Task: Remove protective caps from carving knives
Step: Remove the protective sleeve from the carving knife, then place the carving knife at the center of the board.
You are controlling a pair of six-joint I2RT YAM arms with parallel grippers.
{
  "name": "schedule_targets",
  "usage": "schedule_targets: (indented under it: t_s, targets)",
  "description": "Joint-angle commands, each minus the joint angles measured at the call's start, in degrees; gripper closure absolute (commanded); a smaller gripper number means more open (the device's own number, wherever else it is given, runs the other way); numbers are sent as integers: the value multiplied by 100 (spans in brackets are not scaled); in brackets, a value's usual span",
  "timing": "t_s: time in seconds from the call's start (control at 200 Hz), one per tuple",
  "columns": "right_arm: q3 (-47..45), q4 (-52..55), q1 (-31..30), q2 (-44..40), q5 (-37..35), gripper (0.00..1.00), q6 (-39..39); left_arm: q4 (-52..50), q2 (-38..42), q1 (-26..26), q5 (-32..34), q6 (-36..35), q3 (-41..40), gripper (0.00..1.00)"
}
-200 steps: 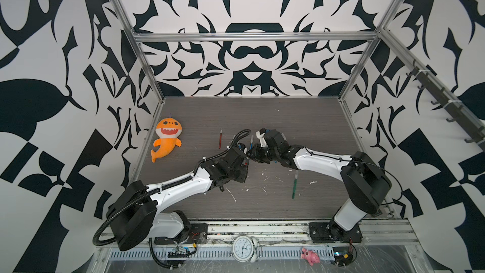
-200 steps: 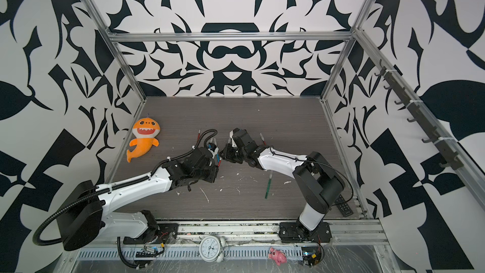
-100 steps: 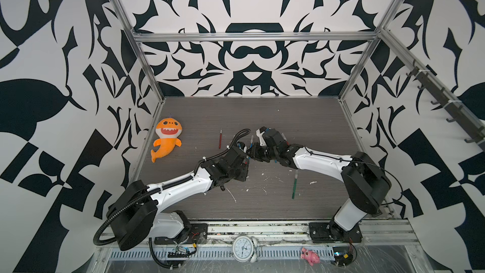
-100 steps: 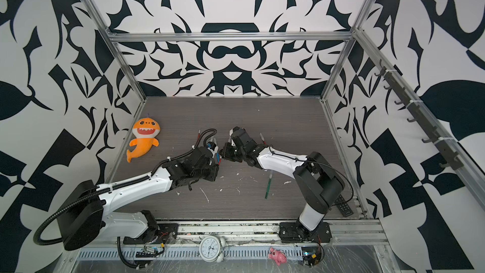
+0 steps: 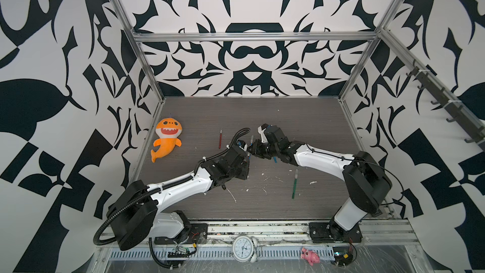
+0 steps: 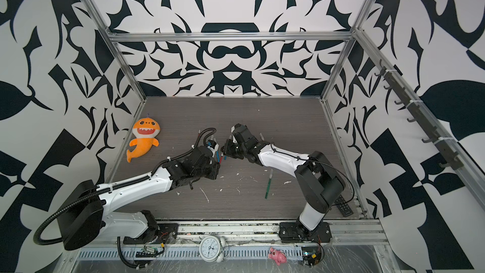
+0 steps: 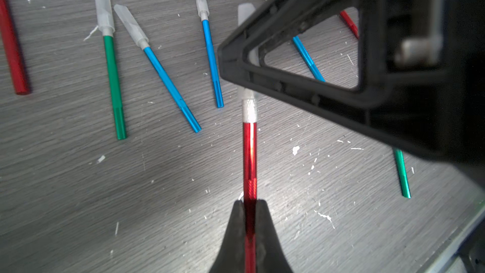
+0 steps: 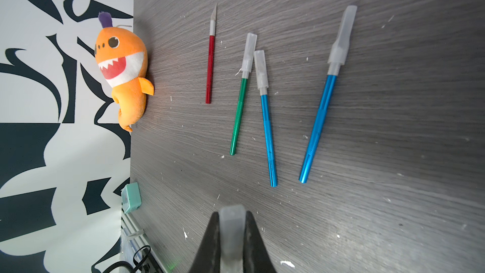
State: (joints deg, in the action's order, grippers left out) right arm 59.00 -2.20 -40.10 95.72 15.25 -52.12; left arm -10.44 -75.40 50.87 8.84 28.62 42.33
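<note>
Red-handled metal carving knife (image 7: 249, 158) is clamped near its butt between my left gripper (image 7: 249, 206) fingers and held above the grey wood-grain table (image 7: 78, 206). My right gripper (image 8: 232, 215) is pinched tight on its translucent whitish plastic cap (image 7: 245, 11), which I judge has not yet come off the grey knurled collar. So I am mid-pull. The next move calls for drawing my two hands straight apart along the knife's line without twisting, or the blade could snag inside the cap.

Under my hands lie a green capped knife (image 8: 238, 116) and three blue capped knives (image 8: 269, 137), all waiting. Beside them is a bare-bladed red knife (image 8: 210, 66), already done. Farther out, an orange plush shark (image 8: 120, 74) rests against the black-and-white wall (image 8: 39, 153). My right hand has open table to back away over, though another green knife (image 5: 295, 185) lies near that arm. The table's far edge looks bare in both top views.
</note>
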Motion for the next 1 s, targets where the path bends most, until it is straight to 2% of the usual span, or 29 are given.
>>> schedule_targets:
  t_s: [0.0, 0.33, 0.51, 0.585, 0.695, 0.87, 0.995]
  targets:
    - [243, -114, 223, -106, -599, 100, 221, -292, 16, 90, -93, 39, -147, 100]
    - [531, 30, 454, -9, -562, 100, 259, -297, 103, 98, 23, 31, -116, 100]
    - [353, 163, 769, -355, -504, 100, 408, -633, 381, 45, 670, -95, 68, 100]
    - [306, 336, 777, -560, -518, 100, 632, -933, 353, -237, 949, -103, 330, 100]
    - [165, 615, 776, -864, -565, 100, 928, -1206, 280, -931, 992, -137, 689, 100]
    - [-86, 1004, 777, -1429, -526, 100, 1288, -1776, -506, -1903, 1162, -174, 1571, 100]
    - [-184, 1396, 780, -1820, -534, 100, 1612, -2247, -1012, -2383, 1173, -255, 2147, 100]
